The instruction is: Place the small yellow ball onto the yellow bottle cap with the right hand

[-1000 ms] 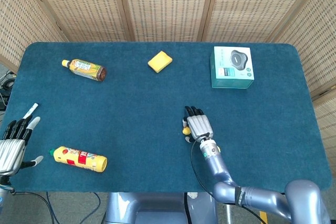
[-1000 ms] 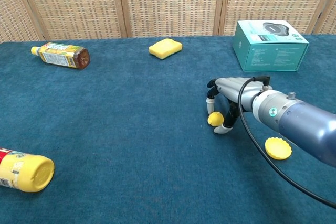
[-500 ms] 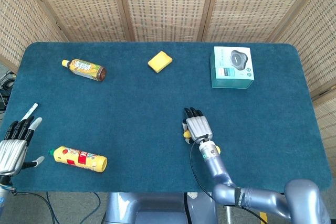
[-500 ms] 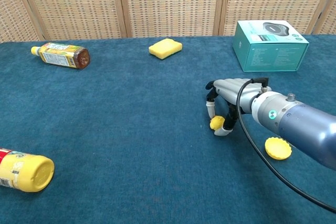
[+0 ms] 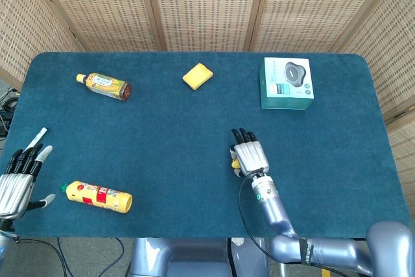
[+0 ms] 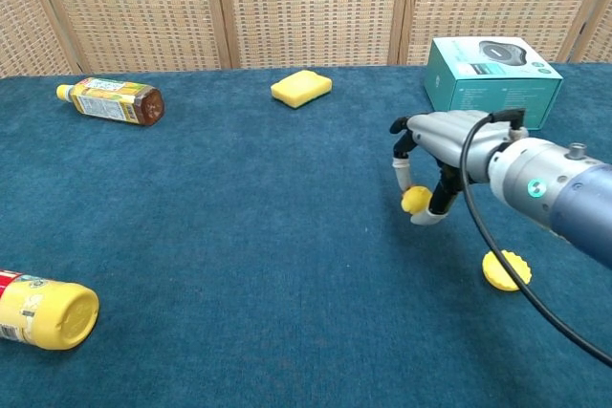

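Observation:
My right hand (image 6: pixel 442 155) pinches the small yellow ball (image 6: pixel 415 200) between thumb and a finger, lifted clear of the blue cloth. In the head view the right hand (image 5: pixel 249 157) covers most of the ball (image 5: pixel 235 165), which peeks out at its left edge. The yellow bottle cap (image 6: pixel 505 269) lies flat on the cloth, to the right of the ball and nearer the front edge; the head view hides it under my forearm. My left hand (image 5: pixel 15 180) hovers at the table's left front corner, fingers apart, holding nothing.
A yellow bottle (image 5: pixel 98 196) lies on its side at the front left. A brown tea bottle (image 5: pixel 104 85) lies at the back left. A yellow sponge (image 5: pixel 197 75) sits at the back middle, a teal box (image 5: pixel 287 83) at the back right.
My right hand has closed on the ball, lifted it off the cloth and carried it up and to the right. The left hand stayed put.

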`<state>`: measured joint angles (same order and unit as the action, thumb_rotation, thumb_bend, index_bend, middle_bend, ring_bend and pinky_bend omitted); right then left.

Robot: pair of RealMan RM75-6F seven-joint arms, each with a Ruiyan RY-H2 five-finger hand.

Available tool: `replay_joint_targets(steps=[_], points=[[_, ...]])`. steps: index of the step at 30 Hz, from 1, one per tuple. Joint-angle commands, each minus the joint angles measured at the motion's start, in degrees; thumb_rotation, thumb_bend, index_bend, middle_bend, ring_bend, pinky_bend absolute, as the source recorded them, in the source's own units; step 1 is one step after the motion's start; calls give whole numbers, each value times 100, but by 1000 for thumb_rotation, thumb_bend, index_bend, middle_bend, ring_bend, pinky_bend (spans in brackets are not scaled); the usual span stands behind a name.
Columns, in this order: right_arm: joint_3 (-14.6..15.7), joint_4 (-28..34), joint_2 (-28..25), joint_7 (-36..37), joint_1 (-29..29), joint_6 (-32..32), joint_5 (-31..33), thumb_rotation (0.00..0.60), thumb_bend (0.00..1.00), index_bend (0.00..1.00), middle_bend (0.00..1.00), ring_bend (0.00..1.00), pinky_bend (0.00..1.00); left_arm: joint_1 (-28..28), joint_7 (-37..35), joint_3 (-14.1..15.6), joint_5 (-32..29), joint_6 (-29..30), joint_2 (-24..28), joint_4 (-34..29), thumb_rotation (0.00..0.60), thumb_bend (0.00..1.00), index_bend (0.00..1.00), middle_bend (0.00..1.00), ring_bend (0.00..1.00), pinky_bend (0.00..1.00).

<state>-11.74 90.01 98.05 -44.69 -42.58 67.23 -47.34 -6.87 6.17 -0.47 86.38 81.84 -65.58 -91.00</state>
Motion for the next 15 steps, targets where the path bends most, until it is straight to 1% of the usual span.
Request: replay_joint_targets(steps=[1,5,15], points=[[163,279,-230,13,209,151,20,600,175,545,64,0,116,-2,17,7,33,17,-6,-3,600,141,0,0,0,0],[398,567,-572,45,454,323,-30,600,174,545,64,0,116,3,105,45,118,46,-21,-39,600,141,0,0,0,0],[653,1079,-1118,397,852,559,-356,600,174,544,63,0,116,41,101,36,125,128,1,-68,600,141,0,0,0,0]])
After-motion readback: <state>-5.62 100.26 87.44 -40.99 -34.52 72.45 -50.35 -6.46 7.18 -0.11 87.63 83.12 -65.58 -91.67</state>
